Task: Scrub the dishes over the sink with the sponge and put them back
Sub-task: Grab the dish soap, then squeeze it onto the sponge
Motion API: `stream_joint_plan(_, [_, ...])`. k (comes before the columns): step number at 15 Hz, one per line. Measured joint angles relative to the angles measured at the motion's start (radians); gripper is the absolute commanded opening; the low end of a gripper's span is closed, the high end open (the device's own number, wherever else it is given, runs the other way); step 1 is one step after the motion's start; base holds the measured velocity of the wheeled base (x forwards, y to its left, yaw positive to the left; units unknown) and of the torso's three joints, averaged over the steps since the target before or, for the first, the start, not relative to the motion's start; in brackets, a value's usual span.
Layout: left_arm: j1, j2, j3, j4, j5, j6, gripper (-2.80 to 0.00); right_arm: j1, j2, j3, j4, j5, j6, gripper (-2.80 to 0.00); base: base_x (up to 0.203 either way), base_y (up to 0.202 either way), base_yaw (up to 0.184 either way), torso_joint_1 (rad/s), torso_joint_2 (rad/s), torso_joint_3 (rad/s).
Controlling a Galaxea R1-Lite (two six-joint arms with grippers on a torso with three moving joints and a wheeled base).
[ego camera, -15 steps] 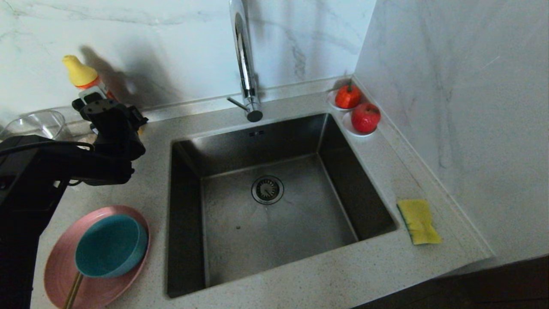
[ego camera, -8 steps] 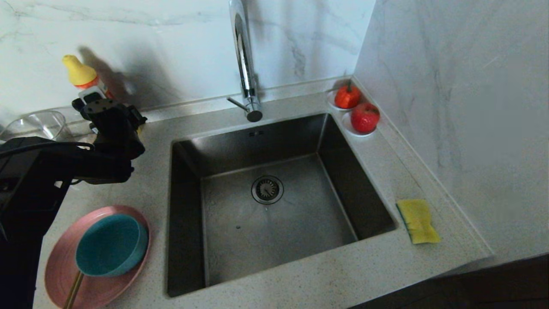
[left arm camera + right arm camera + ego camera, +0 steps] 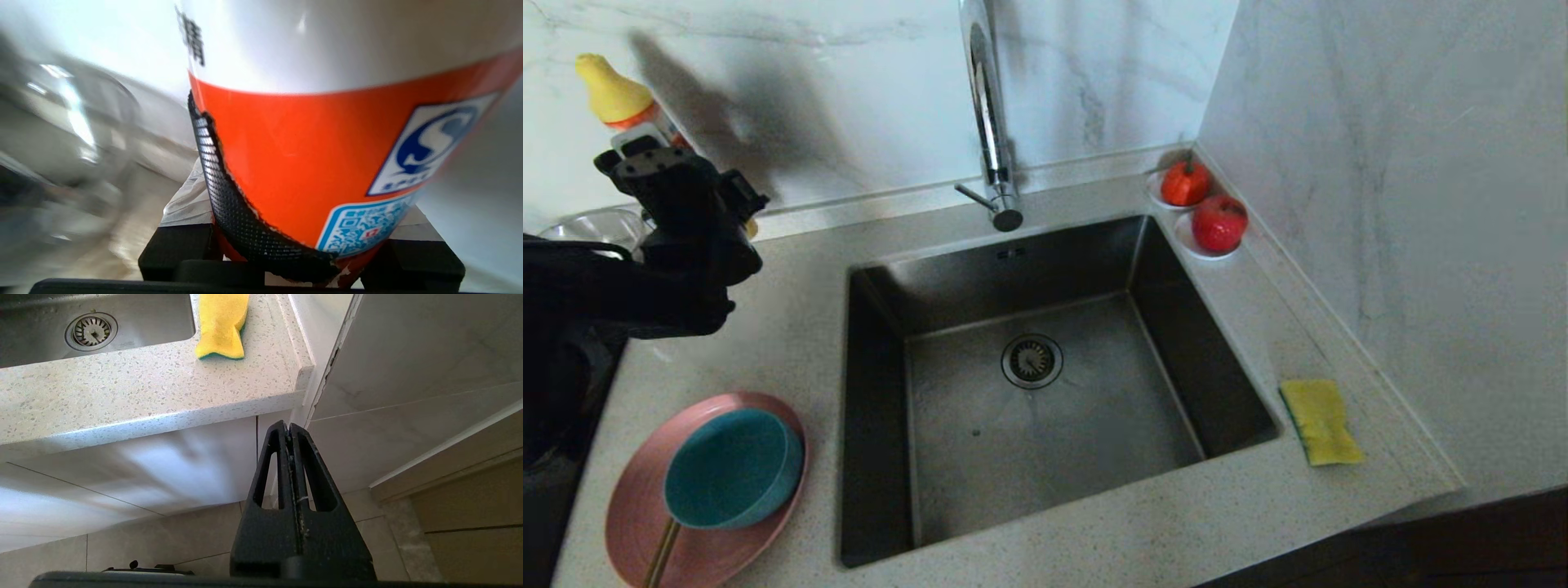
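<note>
My left gripper (image 3: 645, 159) is clenched around the detergent bottle (image 3: 625, 110), a white and orange bottle with a yellow cap; in the left wrist view its orange label (image 3: 310, 163) fills the space between my fingers (image 3: 175, 249). I hold it raised above the back left corner of the counter (image 3: 792, 327), close to the marble wall, with the clear glass bowl (image 3: 588, 229) just behind my arm.

My right gripper (image 3: 291, 435) is held higher than the counter top, out in front of the cabinet, its two fingers pressed flat together on nothing (parked).

The sink (image 3: 1045, 376) lies in the middle of the counter, its drain (image 3: 1032, 360) bare and the tap (image 3: 988, 114) rising behind it. The pink plate (image 3: 637, 506) sits on the counter left of the sink, near the front edge, and the teal bowl (image 3: 731, 465) rests on it, tilted a little; a thin golden stick (image 3: 663, 549) pokes out from under the bowl.

The sponge (image 3: 1319, 420) lies flat on the counter right of the sink, yellow side up. Two red fruits (image 3: 1201, 204) on white saucers stand in the back right corner.
</note>
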Motion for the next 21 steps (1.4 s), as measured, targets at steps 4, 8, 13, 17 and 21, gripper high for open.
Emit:
stream_joint_plan(4, [-0.039,-0.172,0.084,0.032,0.0,0.012,-2.8,-0.001,0.0,0.0,0.0,0.0,0.0,-2.8,0.0,0.0,0.0,0.0,0.0,0.0])
stream_joint_plan(8, [-0.148,-0.39,0.231,0.054,-0.005,0.088,-2.8,-0.001,0.0,0.0,0.0,0.0,0.0,-2.8,0.0,0.0,0.0,0.0,0.0,0.0])
stream_joint_plan(13, [-0.356,-0.645,0.414,0.175,-0.02,0.199,-2.8,0.0,0.0,0.0,0.0,0.0,0.0,-2.8,0.0,0.0,0.0,0.0,0.0,0.0])
stream_joint_plan(17, [-0.582,-0.809,0.521,0.263,-0.019,0.348,-2.8,-0.001,0.0,0.0,0.0,0.0,0.0,-2.8,0.0,0.0,0.0,0.0,0.0,0.0])
stream_joint_plan(21, [-0.751,-0.889,0.603,0.293,-0.039,0.512,-2.8,-0.001,0.0,0.0,0.0,0.0,0.0,-2.8,0.0,0.0,0.0,0.0,0.0,0.0])
